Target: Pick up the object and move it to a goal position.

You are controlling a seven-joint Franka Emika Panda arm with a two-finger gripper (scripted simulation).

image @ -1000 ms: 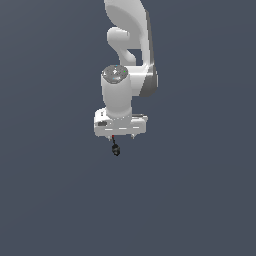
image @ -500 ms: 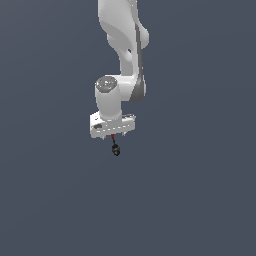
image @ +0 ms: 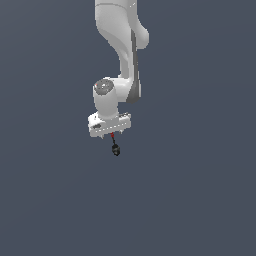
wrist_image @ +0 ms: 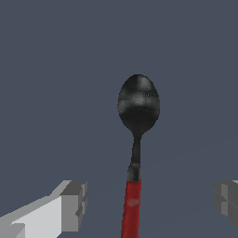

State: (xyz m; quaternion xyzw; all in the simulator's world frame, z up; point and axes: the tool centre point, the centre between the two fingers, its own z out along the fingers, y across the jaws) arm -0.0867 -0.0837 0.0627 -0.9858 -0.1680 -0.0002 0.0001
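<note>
The object (image: 115,149) is a small spoon with a black bowl, a dark neck and a red handle. In the exterior view it shows just below my white gripper (image: 111,134), its red end up under the hand. The wrist view shows the spoon (wrist_image: 138,104) lengthwise, with its red handle running between the two grey fingertips of my gripper (wrist_image: 149,202). The fingers stand wide apart, one on each side of the handle, and neither touches it. How high the fingertips are above the spoon I cannot tell.
Plain dark grey-blue ground fills both views. The white arm (image: 120,45) comes down from the top of the exterior view to the hand. No other object or edge shows.
The arm and hand have shifted a little toward the exterior view's left and the wrist has turned slightly. The spoon has stayed where it was.
</note>
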